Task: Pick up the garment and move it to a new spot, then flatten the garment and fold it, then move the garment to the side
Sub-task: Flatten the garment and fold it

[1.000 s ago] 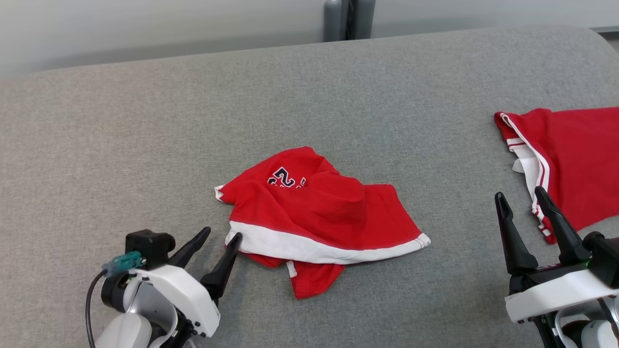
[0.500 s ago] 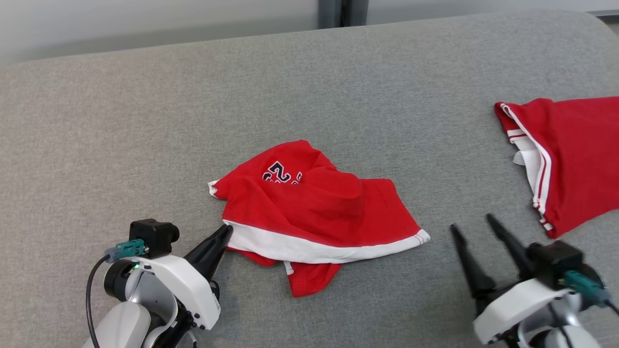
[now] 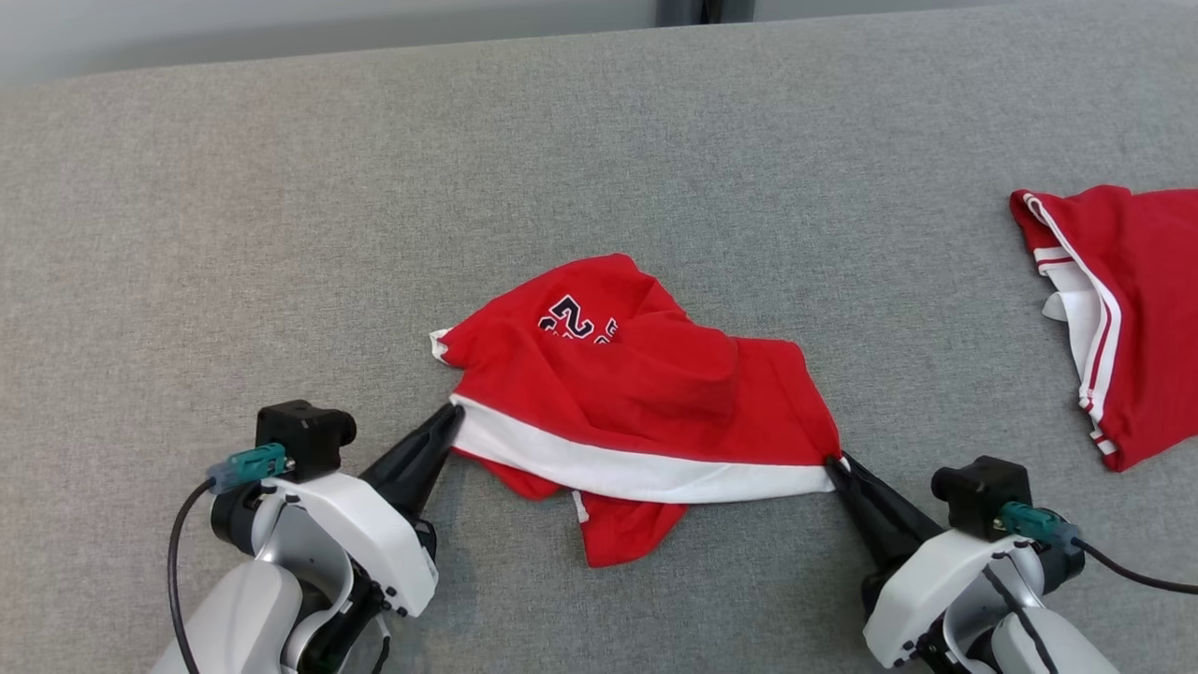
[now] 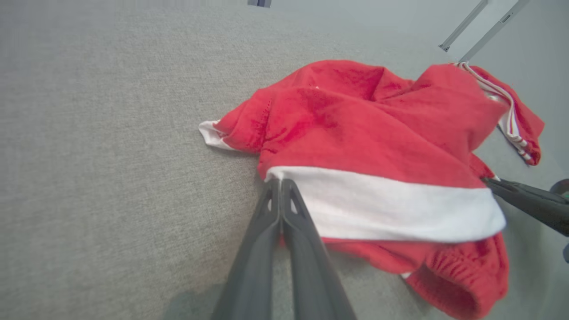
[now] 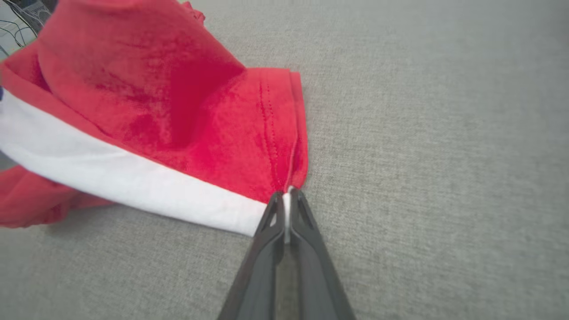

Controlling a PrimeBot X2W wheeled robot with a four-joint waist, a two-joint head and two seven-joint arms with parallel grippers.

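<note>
Stage: the very start of step one. Both corners are gripped, but the garment appears not yet lifted. Moving it, flattening, folding and setting it aside are all left to do.

Left gripper (image 3: 453, 416): fingers together, pinched on the left end of the white band (image 3: 636, 465). The left wrist view shows the tips closed on the band's corner.

Garment (image 3: 646, 384): red, crumpled, lying near the middle of the grey cushion (image 3: 281, 187), between the two grippers. Its long axis runs left to right across the head view, and the band slopes slightly down toward the right. The band edge faces the robot. The dark printed number (image 3: 573, 318) sits on the far left part. A rumpled hump rises in the centre, and a red flap (image 3: 627, 534) sticks out from under the band toward the robot.

Right gripper (image 3: 835, 464): fingers together, clamped on the right end of the band where the red side seam meets it. A sliver of white cloth shows between the tips in the right wrist view.

Far right: a second red garment (image 3: 1146, 309) with white stripes, well apart from the grippers.

Judgement: the grip points suit a lift with the band stretched between them.
</note>
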